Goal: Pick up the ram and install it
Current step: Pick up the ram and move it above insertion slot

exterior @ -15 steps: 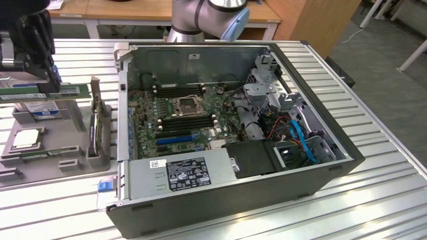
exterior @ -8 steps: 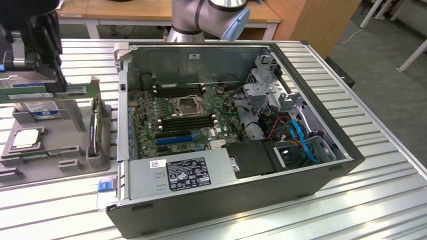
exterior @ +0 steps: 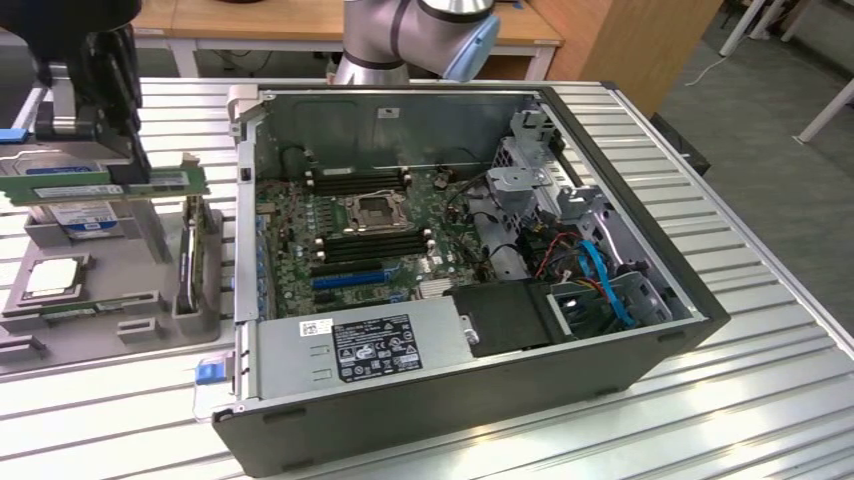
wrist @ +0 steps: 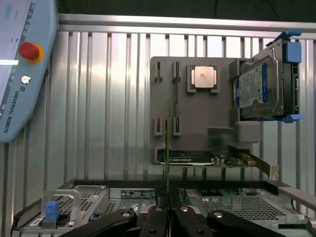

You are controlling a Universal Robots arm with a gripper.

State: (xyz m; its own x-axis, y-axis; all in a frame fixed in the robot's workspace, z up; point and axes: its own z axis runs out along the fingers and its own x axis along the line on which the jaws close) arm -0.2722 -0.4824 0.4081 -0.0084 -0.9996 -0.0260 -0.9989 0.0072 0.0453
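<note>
A: Tool state?
B: Tool (exterior: 131, 172) clenched on the ram (exterior: 167, 180). The stick lies level in the grip.
A: Where is the ram?
B: In the air above the grey holder (exterior: 74, 348), near the tabletop (exterior: 747, 330) edge on the exterior view's left. It is off to the side of the hard drive (exterior: 80, 222) and close to the open computer case (exterior: 534, 400).
A: Wrist view?
B: Ram seen edge-on, a thin line running out from the fingers. The processor chip (wrist: 203, 77) sits flat in the holder.
</note>
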